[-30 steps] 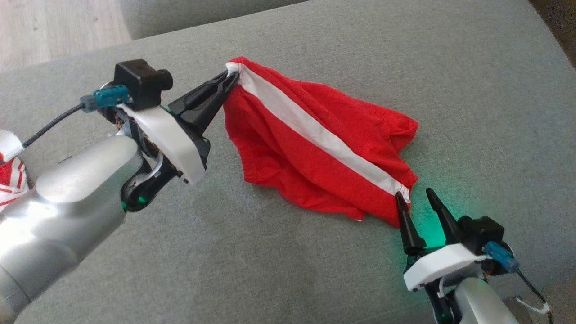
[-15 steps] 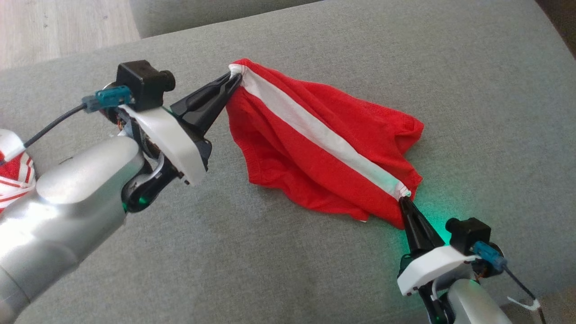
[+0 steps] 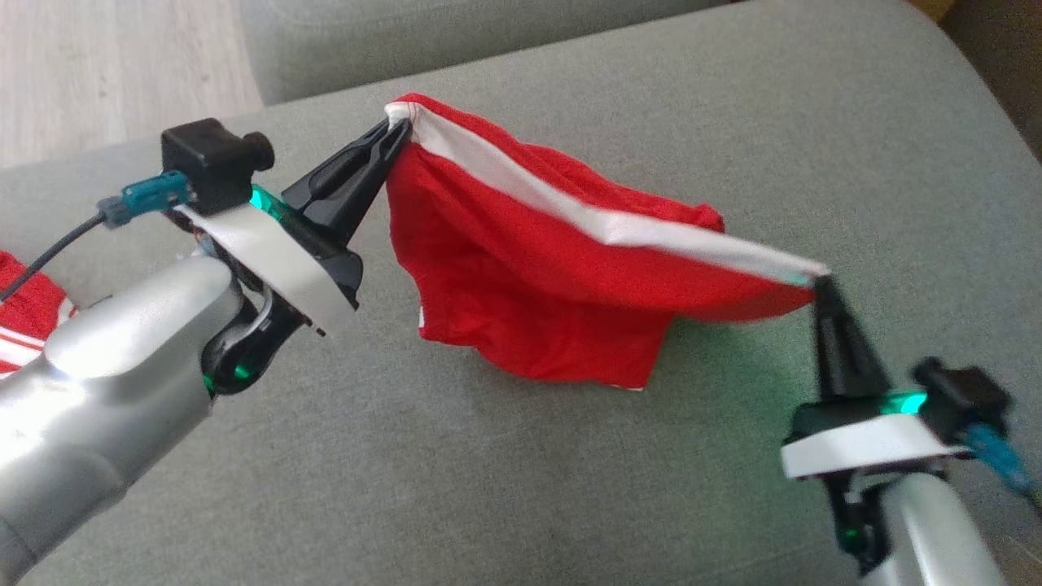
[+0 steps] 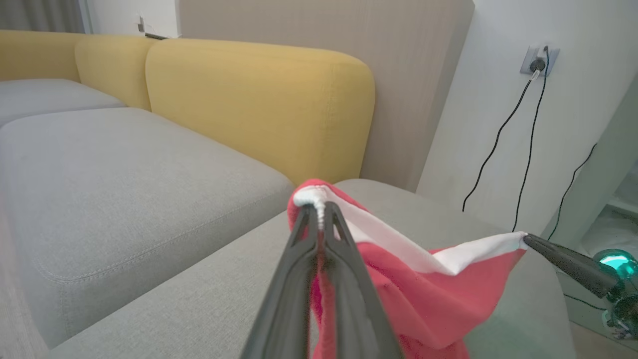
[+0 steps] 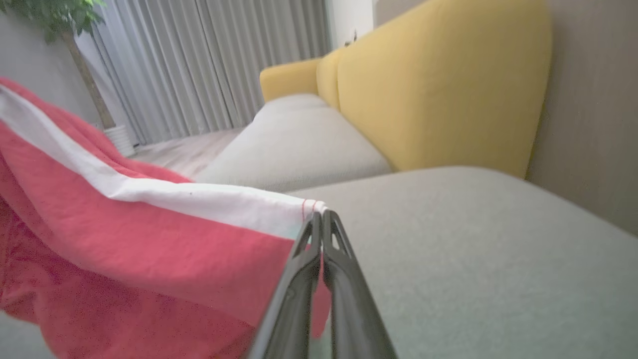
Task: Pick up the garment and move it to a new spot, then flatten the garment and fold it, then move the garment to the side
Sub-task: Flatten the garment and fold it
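Left hand and right hand are each pinched tight on a garment corner, cloth sagging between them; the right one's blurry.

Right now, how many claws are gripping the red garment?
2. The left claw pinches the red garment at the upper-left end of its white band; the right claw pinches the band's right end.

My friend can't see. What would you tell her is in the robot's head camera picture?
A red garment with a white band hangs stretched between two grippers over a grey sofa cushion. The left gripper pinches one end of the band at upper left, the right gripper the other end at right.
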Controlling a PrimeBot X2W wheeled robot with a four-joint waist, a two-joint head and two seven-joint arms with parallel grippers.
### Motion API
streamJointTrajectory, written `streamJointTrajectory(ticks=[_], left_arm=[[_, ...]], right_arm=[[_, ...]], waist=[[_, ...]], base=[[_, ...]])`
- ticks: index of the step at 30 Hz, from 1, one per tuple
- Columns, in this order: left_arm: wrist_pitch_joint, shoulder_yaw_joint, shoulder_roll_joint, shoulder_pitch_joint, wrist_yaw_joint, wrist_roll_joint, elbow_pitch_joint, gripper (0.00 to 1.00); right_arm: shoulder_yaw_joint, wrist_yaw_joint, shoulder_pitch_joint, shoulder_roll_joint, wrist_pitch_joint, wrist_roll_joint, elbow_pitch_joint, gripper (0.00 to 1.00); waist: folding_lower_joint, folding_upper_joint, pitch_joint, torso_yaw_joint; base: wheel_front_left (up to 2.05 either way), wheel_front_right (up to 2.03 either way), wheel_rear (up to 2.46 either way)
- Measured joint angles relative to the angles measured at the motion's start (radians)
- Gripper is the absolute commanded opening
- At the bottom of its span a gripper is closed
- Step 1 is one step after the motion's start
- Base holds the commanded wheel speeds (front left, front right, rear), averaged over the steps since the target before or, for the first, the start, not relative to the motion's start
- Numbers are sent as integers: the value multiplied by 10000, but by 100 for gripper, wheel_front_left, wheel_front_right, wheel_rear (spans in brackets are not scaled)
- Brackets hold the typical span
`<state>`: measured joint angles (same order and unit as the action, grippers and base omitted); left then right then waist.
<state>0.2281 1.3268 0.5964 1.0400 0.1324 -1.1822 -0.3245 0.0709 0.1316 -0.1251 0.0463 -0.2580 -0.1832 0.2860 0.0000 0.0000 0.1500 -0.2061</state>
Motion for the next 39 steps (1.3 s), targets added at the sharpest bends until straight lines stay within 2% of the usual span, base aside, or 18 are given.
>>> streamJointTrajectory(ticks=[6, 11, 13, 16, 20, 23, 27, 29, 33, 36, 39], left_arm=[[215, -598, 36, -234, 0, -522, 767, 0], [244, -1231, 33, -203, 0, -688, 1935, 0], [244, -1187, 71, -2, 0, -677, 2247, 0], [107, -842, 215, 723, 0, -330, 2474, 0], [-105, -616, 107, 2174, 0, 196, 2161, 0], [-151, -550, -178, 3236, 0, 711, 1411, 0], [146, -608, -882, 4315, 0, 1352, 199, 0], [245, -957, -1335, 4753, 0, 1789, -362, 0], [299, -2897, -2104, 5358, 0, 3124, -140, 0], [318, -3762, -2249, 5085, 0, 3963, 575, 0], [328, -3923, -2107, 3671, 0, 4497, 1143, 0]], right_arm=[[-1212, 0, 454, -6, 0, 232, -2437, 0], [-2125, 0, -55, -10, -2, 642, -4100, 0], [-2140, 0, -537, -2, -15, 1070, -4412, 0], [-2019, 0, -1675, 52, -19, 1628, -4391, 0], [-2422, 0, -3750, 610, -29, 1415, -3588, 0], [-2686, 0, -5252, 1214, -29, 1363, -2803, 0], [-2953, 0, -7044, 1676, -29, 1202, -1822, 0], [-3010, 0, -7759, 1921, -29, 1206, -1689, 0], [-3101, 0, -8777, 2205, -31, 1218, -2293, 0], [-3241, 0, -8802, 2213, -31, 1216, -2918, 0], [-3300, -2, -8012, 2222, -33, 1133, -3298, 0]], waist=[[-1, 0, -478, 121], [-2, 0, -744, 387], [-2, 0, -725, 512], [-1, 0, -510, 578], [0, 0, 23, 665], [1, 0, 592, 739], [3, 0, 1469, 840], [4, 0, 1905, 894], [4, 0, 2701, 1013], [4, 0, 3170, 1117], [4, 0, 3416, 1289]], base=[[0, 0, 0], [0, 0, 0], [0, 0, 0], [0, 0, 0], [0, 0, 0], [0, 0, 0], [0, 0, 0], [0, 0, 0], [0, 0, 0], [0, 0, 0], [0, 0, 0]])
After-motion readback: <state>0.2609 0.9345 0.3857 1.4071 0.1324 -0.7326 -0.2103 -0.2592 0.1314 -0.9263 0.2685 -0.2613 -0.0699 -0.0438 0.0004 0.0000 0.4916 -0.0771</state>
